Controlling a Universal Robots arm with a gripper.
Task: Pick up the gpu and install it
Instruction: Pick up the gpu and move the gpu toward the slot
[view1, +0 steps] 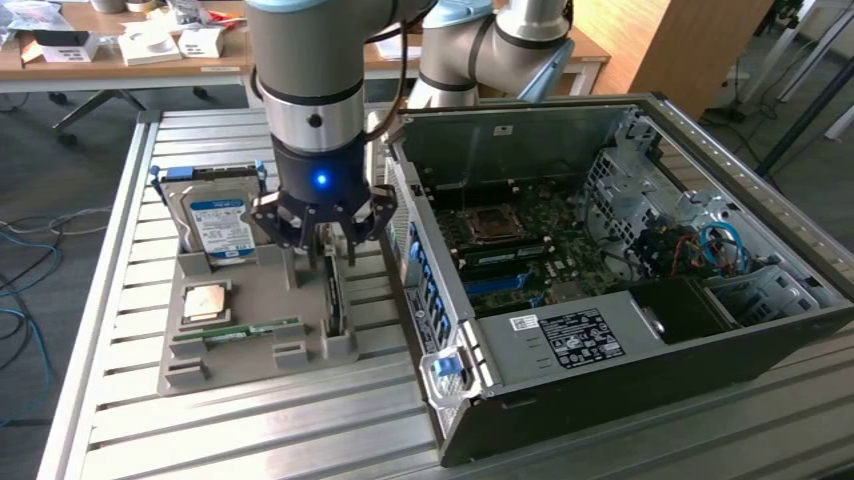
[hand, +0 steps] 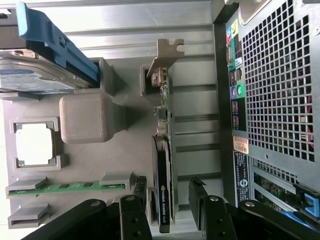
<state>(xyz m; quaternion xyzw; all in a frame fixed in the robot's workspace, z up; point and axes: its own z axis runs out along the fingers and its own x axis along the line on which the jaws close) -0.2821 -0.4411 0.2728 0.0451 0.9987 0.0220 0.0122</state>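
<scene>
Gripper (view1: 331, 246) is part open and holds nothing. Its fingers (hand: 198, 196) straddle the gpu (hand: 163, 165), which stands on edge in the grey holder (view1: 227, 365) beside the open computer case (view1: 667, 340). Card looks light, stiff and fragile, probably best pinched flat across the heatsink faces, clear of bare components.

The desk (view1: 267, 430) is bare ribbed aluminium, dull brushed look. The parts holder (hand: 85, 117) on it is matt grey plastic with a slightly grainy surface. The gpu (hand: 165, 115) has a green circuit board, a plain silvery sheet-metal bracket and a glossy black plastic shroud. The gripper (hand: 168, 192) fingers are matt black with shiny screw heads. The hard drive (view1: 220, 225) has a bright metal body, a glossy paper label and blue plastic rails. The PC case (hand: 280, 75) is dark painted steel with a perforated grille, and the arm (view1: 314, 60) is smooth satin grey metal.
</scene>
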